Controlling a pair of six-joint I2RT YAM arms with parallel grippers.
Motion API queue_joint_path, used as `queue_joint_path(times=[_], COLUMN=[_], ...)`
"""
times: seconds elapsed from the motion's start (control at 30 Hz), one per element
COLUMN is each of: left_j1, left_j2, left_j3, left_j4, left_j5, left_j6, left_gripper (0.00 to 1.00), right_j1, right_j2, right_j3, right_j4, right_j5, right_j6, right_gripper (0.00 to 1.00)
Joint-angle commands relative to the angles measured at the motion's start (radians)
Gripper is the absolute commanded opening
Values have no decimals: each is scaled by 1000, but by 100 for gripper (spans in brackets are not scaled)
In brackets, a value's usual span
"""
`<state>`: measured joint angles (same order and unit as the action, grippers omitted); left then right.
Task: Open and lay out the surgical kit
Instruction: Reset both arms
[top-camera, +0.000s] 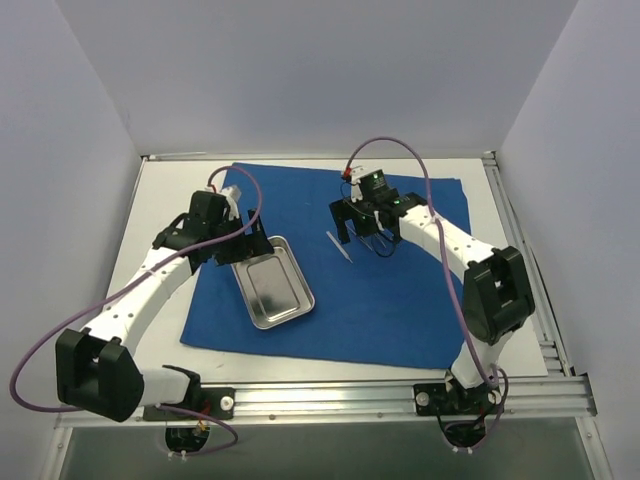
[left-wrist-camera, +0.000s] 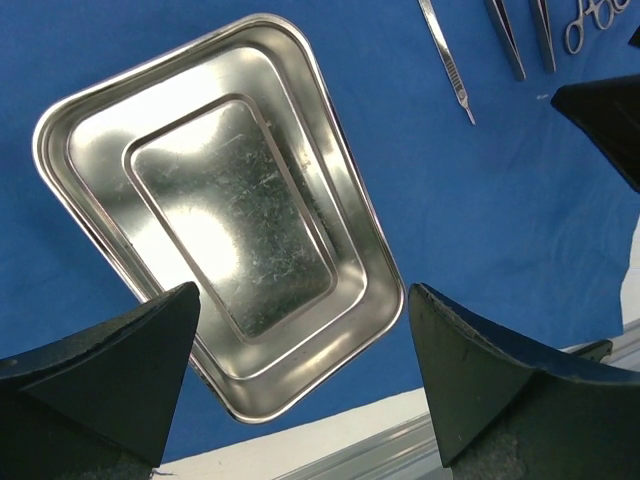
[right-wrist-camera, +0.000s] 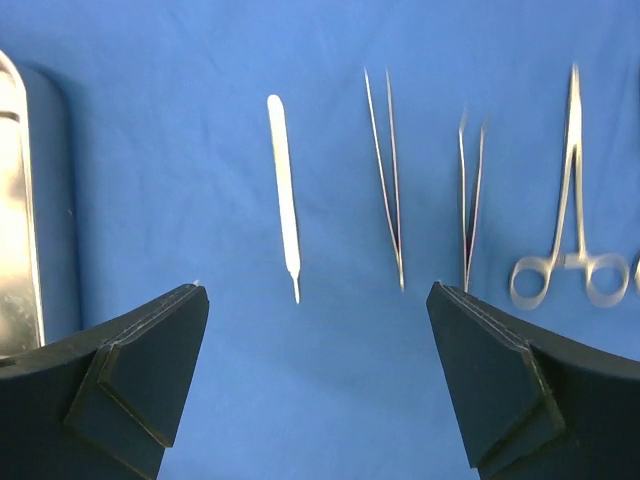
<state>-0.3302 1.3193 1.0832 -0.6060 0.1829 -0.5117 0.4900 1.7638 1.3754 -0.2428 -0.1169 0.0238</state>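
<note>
Both pairs of jaws stood wide apart and empty. The steel tray (left-wrist-camera: 230, 210) looked stiff, light and slippery; I judged its raised rim the best place to pinch.

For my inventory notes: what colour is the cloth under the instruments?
Royal blue, plain; the right wrist view shows the cloth best.

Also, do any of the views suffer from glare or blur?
Left wrist: bright glare patches on the steel tray, yet sharp. Right wrist: even light, the scalpel handle crisp. Top external: flat light, no glare on the blue cloth.
</note>
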Motion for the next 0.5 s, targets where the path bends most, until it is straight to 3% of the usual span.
queue_joint_path(times=[0.0,0.17,0.2,0.3,0.4,0.47], left_j1=[20,62,69,108,120,120], left_j2=[-51,-84,-88,-109,-153,-180], left_j3=[-19,-121,-179,-340,-532,-604], left_j4=[55,234,288,567,1023,1132], left_j5=[44,190,275,416,495,500], left_j6=[-16,-97,-120,-288,-573,-642], left_gripper=[94,94,94,94,94,94], right_j1=[-8,-21,-21,-21,-22,-22], right_j2=[-101,-240,-265,-391,-527,-628], right_j3=[-62,-238,-278,-464,-643,-769], right_j4=[20,149,181,339,451,528], right_j5=[77,57,37,-55,-73,-72], right_j6=[112,221,238,327,421,471], right_gripper=[100,100,100,100,100,100])
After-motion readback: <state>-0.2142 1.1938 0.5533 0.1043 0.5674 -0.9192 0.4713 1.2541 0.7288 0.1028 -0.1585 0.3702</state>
